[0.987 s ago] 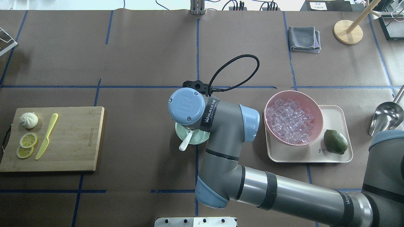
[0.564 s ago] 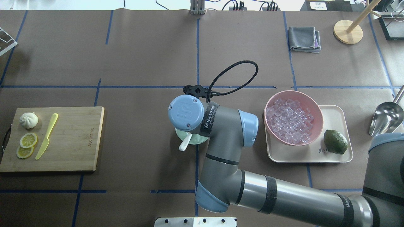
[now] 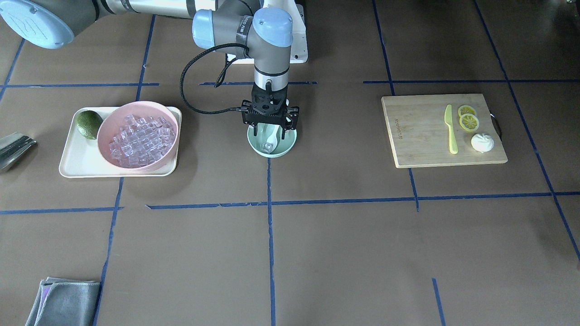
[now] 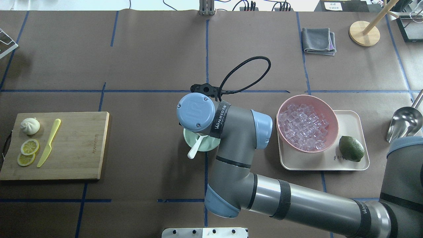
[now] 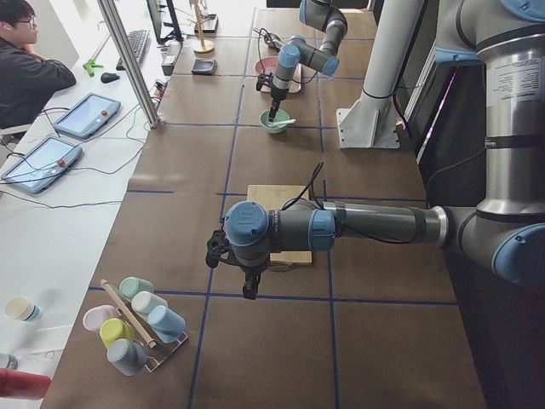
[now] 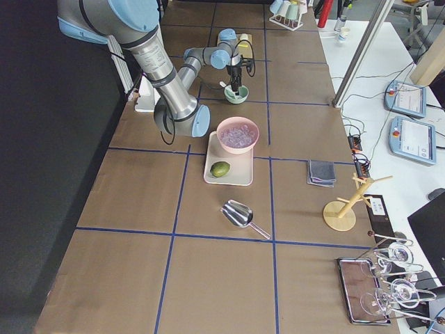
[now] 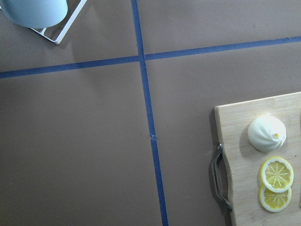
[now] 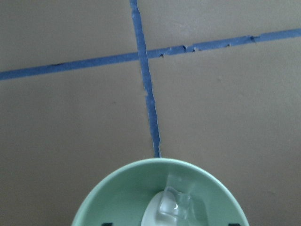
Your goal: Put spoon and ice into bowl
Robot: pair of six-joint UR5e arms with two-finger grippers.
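The brand name WANJEED, in white capitals followed by small Chinese characters, is being displayed on the black strap (image 4: 220, 116) wrapped round the right arm's wrist. A raised UR logo is being shown on the round blue joint cap (image 4: 195, 111) beside it. Small marks are being carried by the wooden cutting board (image 4: 82, 148) and the cream tray (image 4: 330, 163), but neither is being rendered legibly.

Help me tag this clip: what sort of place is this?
Probably a robotics lab, not a kitchen: blue tape grid on the paper-covered table, an operator seated beside two tablets, and a robot arm over the bowl.
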